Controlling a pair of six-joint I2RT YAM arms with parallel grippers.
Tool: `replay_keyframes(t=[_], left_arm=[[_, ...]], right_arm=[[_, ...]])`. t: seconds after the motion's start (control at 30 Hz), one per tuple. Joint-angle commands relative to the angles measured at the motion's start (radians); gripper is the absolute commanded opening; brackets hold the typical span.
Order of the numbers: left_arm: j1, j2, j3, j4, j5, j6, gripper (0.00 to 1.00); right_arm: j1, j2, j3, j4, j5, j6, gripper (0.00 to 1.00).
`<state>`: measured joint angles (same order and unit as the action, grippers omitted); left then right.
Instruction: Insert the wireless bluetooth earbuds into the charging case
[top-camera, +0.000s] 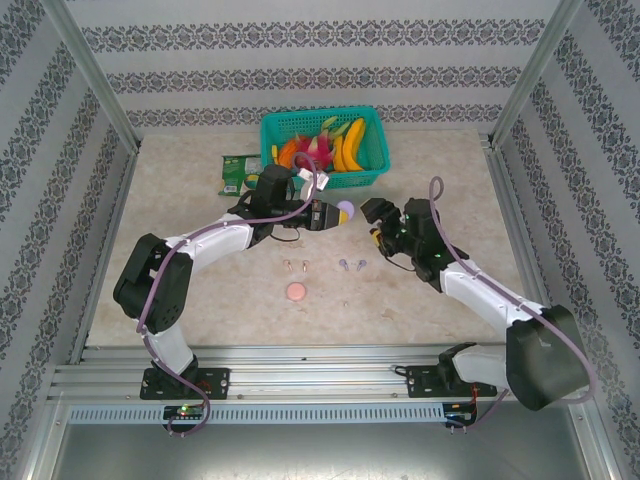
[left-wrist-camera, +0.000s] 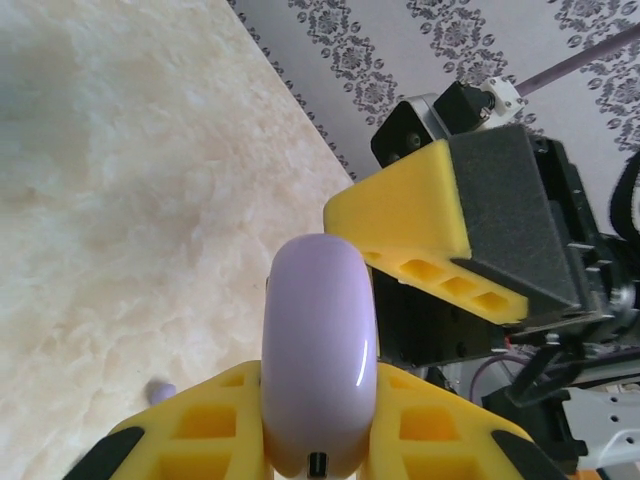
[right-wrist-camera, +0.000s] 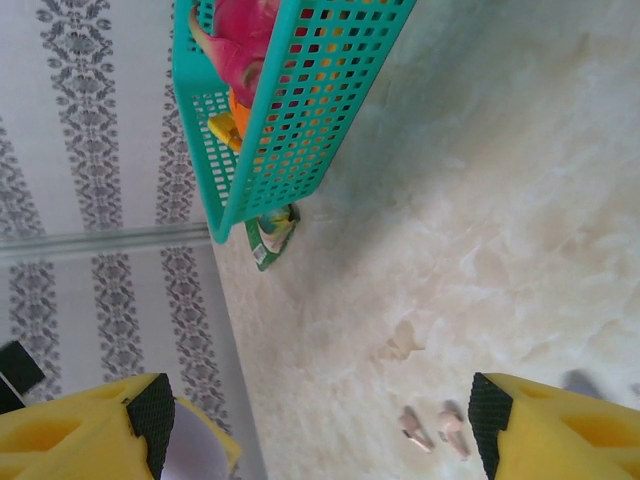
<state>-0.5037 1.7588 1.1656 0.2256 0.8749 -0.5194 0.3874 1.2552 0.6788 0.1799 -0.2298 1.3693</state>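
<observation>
My left gripper is shut on a closed lilac charging case, held above the table; in the left wrist view the case stands edge-on between the yellow fingers. My right gripper hovers just right of it, open and empty, its fingers spread wide. Two pinkish earbuds and two lilac earbuds lie on the table below both grippers. The pinkish pair shows between the right fingers. A closed pink case lies nearer the front.
A teal basket of toy fruit stands at the back, its wall close above the right gripper's view. A green packet lies left of the basket. Patterned walls enclose the table on three sides.
</observation>
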Motion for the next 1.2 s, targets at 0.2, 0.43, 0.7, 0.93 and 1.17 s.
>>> replay_keyframes(t=[0.2, 0.43, 0.7, 0.93, 1.17], left_arm=[[0.000, -0.002, -0.004, -0.017, -0.060, 0.066, 0.00], [0.000, -0.002, -0.010, -0.005, -0.068, 0.064, 0.00], [0.000, 0.001, -0.014, -0.001, -0.071, 0.066, 0.00], [0.000, -0.001, -0.017, -0.005, -0.072, 0.072, 0.00], [0.001, -0.009, -0.020, -0.006, -0.092, 0.075, 0.00]], right_arm=[[0.093, 0.131, 0.157, 0.008, 0.112, 0.156, 0.80], [0.130, 0.191, 0.192, 0.039, 0.118, 0.187, 0.73], [0.142, 0.220, 0.213, 0.057, 0.121, 0.202, 0.61], [0.147, 0.237, 0.217, 0.076, 0.116, 0.211, 0.50], [0.146, 0.228, 0.202, 0.079, 0.124, 0.212, 0.40]])
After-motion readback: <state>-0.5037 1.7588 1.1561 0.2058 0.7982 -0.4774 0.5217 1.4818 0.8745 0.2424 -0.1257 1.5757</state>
